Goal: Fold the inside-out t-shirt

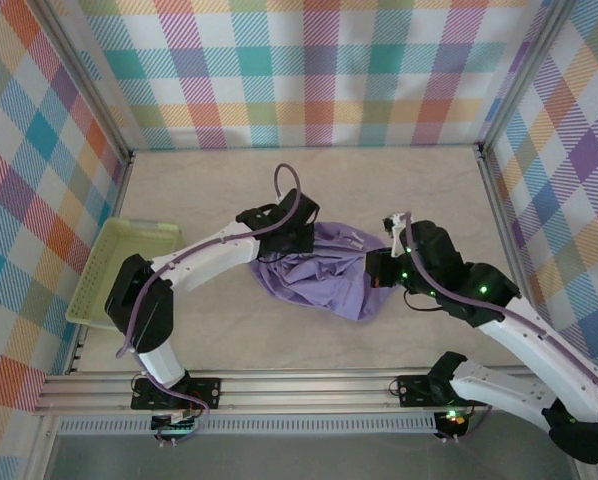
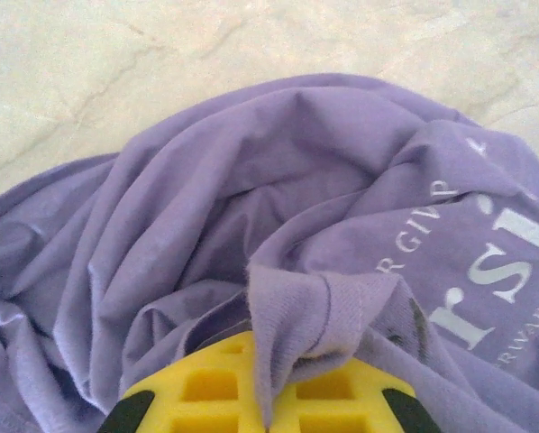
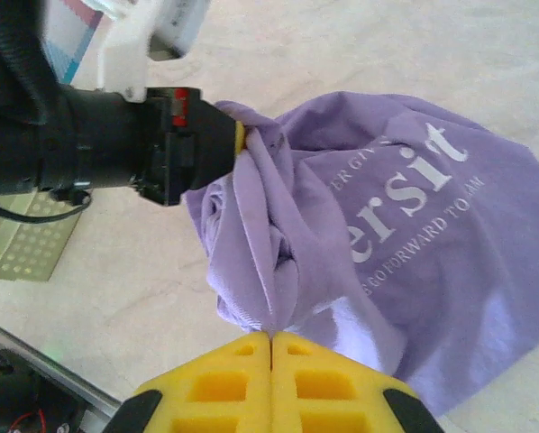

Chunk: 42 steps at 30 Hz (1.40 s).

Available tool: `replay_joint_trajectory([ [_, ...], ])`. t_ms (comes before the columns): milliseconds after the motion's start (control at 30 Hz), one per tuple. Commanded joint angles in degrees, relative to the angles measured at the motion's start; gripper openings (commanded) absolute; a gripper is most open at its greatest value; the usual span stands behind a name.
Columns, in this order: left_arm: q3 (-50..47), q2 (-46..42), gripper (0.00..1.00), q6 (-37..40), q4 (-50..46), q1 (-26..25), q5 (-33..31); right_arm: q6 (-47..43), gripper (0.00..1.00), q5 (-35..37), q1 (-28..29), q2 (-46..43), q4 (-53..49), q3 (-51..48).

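Pinching one side of the crumpled lavender fabric t-shirt (image 1: 324, 282), left gripper (image 2: 268, 392) is clamped tight on cloth, right gripper shut and empty above it, seemingly to spread it across the desk (image 1: 229, 330).

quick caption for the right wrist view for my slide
Right gripper is shut and empty; left gripper pinches the bunched purple t-shirt, its white lettering showing.

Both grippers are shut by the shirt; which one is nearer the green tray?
The left gripper, shut on a bunched fold at the left edge of the t-shirt, toward the tray. The right gripper is shut but empty, above the t-shirt.
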Motion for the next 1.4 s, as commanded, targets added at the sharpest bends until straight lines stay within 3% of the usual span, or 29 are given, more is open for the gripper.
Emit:
replay_joint_trajectory([
  [0, 1.70, 1.16, 0.14, 1.76, -0.78, -2.49, -1.61, 2.31, 0.00, -1.62, -1.73, 1.83, 0.83, -2.50],
  [100, -1.69, -2.85, 0.46, 0.12, 0.09, -2.48, -4.04, 3.17, 0.00, -4.25, -4.50, 5.08, 3.93, -4.30],
  [233, -7.29, -11.16, 0.71, -0.42, -1.66, -5.34, -13.11, 3.22, 0.00, -7.50, -7.54, 8.28, 7.41, -4.40],
  [400, -18.83, -19.92, 0.79, 2.89, 7.24, -15.83, -12.42, 2.99, 0.00, -8.02, -9.12, 11.66, 8.65, -2.18],
  [533, -21.53, -16.98, 0.81, 5.03, 12.82, -21.58, -10.35, 3.15, 0.00, -8.99, -9.21, 12.12, 9.50, -1.97],
  [667, -20.49, -10.34, 0.77, 4.52, 16.16, -22.25, -9.57, 3.51, 0.00, -9.60, -9.20, 11.34, 9.32, -1.73],
  [933, -20.90, -2.88, 0.50, 1.99, 23.26, -19.94, -9.55, 4.04, 0.00, -8.69, -9.20, 8.91, 7.60, -1.82],
  [1100, -22.46, -0.74, 0.18, 2.19, 25.85, -19.63, -8.02, 4.76, 0.00, -6.82, -10.66, 7.09, 5.72, -1.97],
  [1200, -25.07, -0.53, 0.05, 2.48, 27.86, -19.67, -7.83, 5.92, 0.00, -7.70, -13.50, 5.70, 4.60, -1.84],
  [1367, -27.77, 0.26, 0.00, 2.69, 28.68, -19.72, -10.02, 5.81, 0.00, -11.70, -18.24, 3.78, 3.38, -1.03],
])
